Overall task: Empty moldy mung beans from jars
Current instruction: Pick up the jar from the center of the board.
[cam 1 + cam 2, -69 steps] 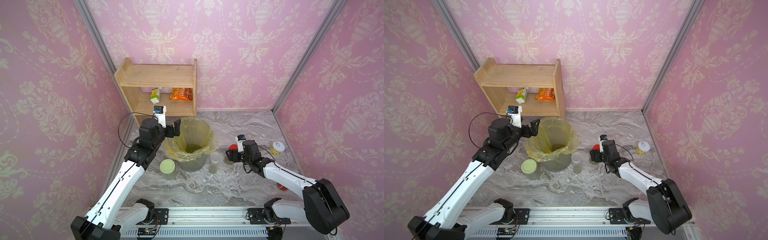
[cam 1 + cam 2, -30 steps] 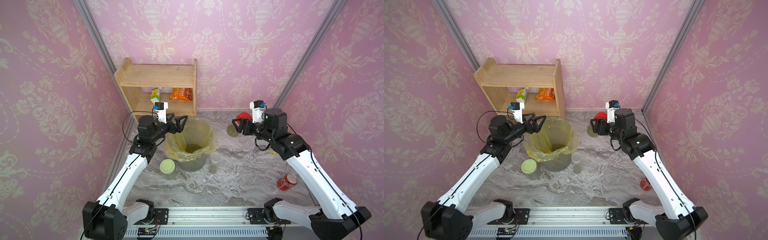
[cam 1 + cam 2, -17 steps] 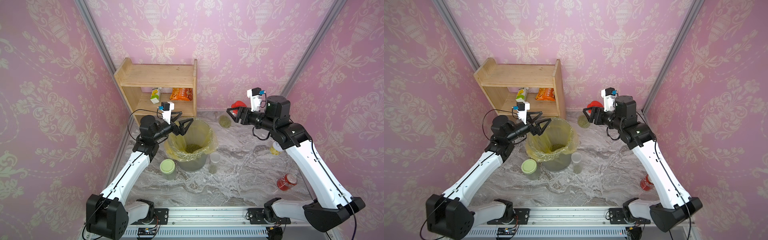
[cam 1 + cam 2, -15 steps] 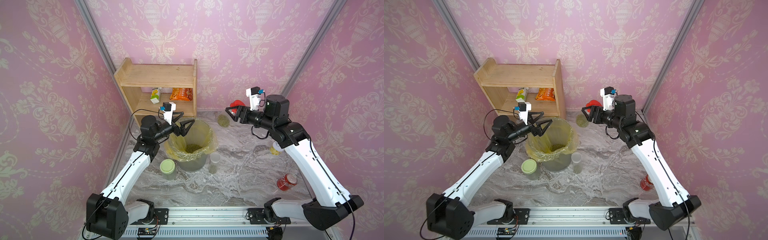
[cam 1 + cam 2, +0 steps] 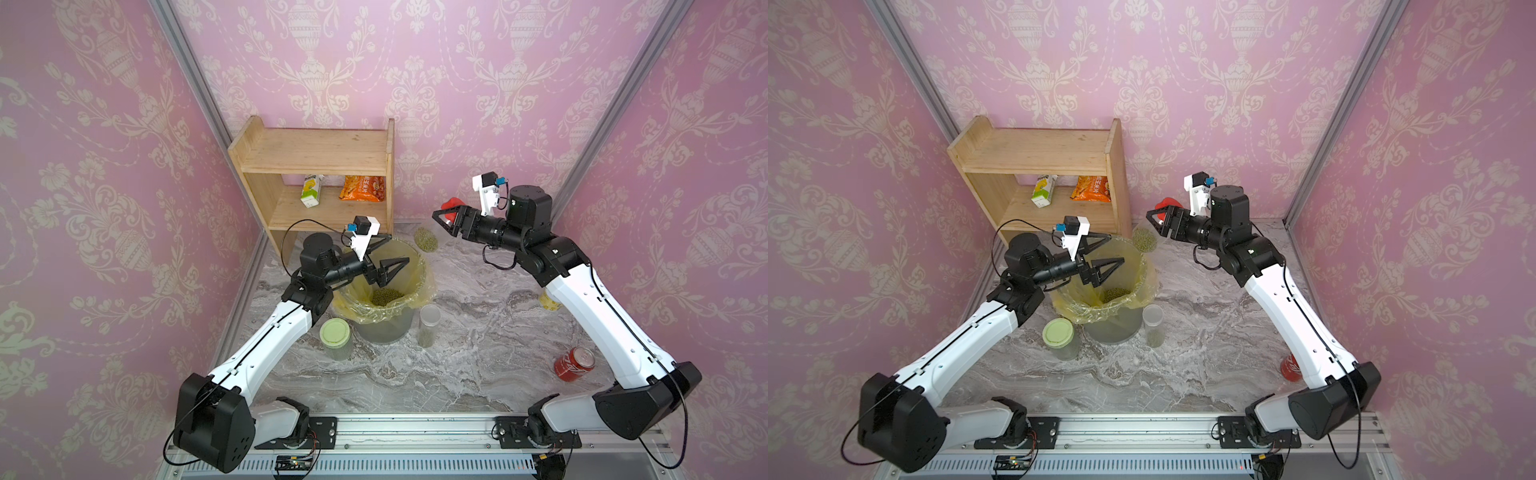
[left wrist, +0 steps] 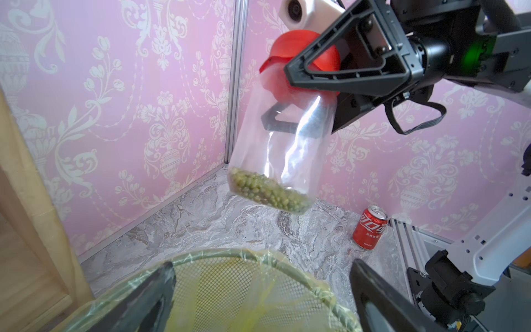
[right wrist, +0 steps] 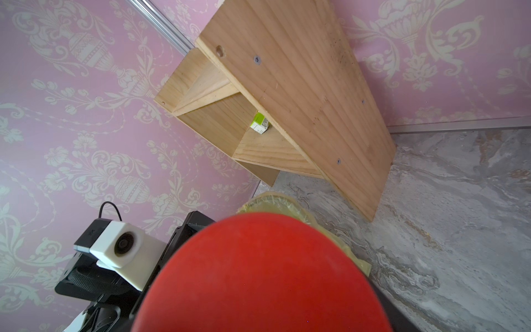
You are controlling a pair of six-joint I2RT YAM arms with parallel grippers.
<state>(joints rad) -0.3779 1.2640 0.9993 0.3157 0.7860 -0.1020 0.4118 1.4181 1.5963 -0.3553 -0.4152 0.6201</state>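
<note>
My right gripper [image 5: 446, 220] is shut on the red-lidded jar [image 6: 281, 155] just below its red lid [image 5: 451, 205]. The jar hangs in the air behind and to the right of the bin. Mung beans [image 6: 267, 191] lie in its lowest end, and the lid [image 7: 258, 273] fills the right wrist view. My left gripper [image 5: 399, 248] stands open and empty over the bin's rim [image 6: 218, 254], a little short of the jar. More mung beans [image 5: 386, 296] lie inside the bin. In both top views the green-lidded jar [image 5: 334, 336] and the slim jar [image 5: 429, 320] stand in front of the bin.
The mesh bin [image 5: 386, 328] has a yellow liner. A wooden shelf [image 5: 316, 158] stands at the back left with a carton and a snack bag on it. A red can [image 5: 575, 363] and a yellow tin [image 5: 548, 301] sit under the right arm.
The right arm has carried the red-lidded jar leftward toward the bin. The left gripper has reached further out over the bin's rim, still open.
</note>
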